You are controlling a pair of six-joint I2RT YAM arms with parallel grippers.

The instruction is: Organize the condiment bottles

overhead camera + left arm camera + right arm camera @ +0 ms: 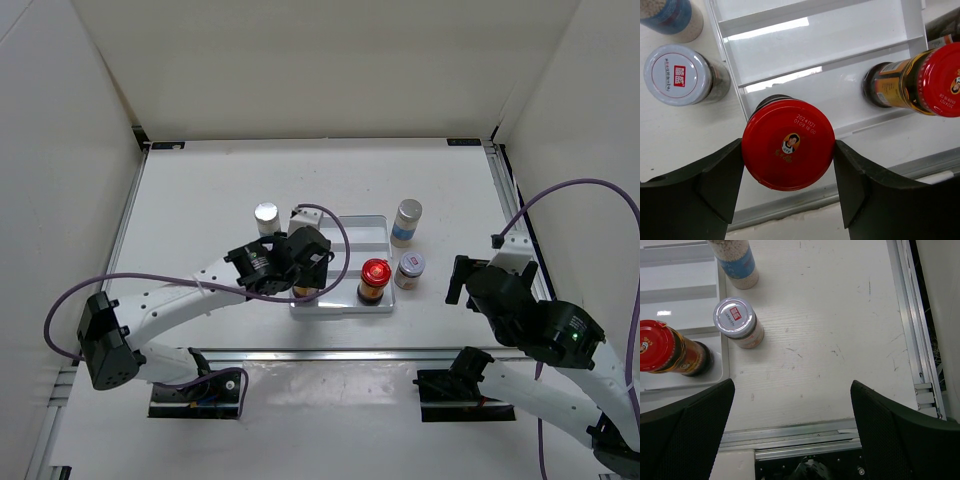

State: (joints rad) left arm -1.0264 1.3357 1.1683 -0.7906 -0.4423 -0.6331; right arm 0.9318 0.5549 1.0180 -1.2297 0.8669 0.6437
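Left wrist footage is filled by a red-capped jar (788,135), which is gripped by its cap between the jaws of the left gripper (788,150) at the near left corner of the white tray (840,40). Whether its base is set down cannot be told. A second red-capped jar (920,80) is seen standing inside the tray at its near right corner. On the table just left of the tray, a short grey-capped jar (680,75) is placed, with a blue-labelled jar (670,15) beyond it.

In the top view, a further tall blue-labelled jar (406,220) and a further short silver-capped jar (410,265) are found on the table just right of the tray, the short one nearer and beside the second red-capped jar.

The right gripper (792,390) is held above bare table (840,340), to the right of those jars. Its jaws are spread wide and nothing is held between them.
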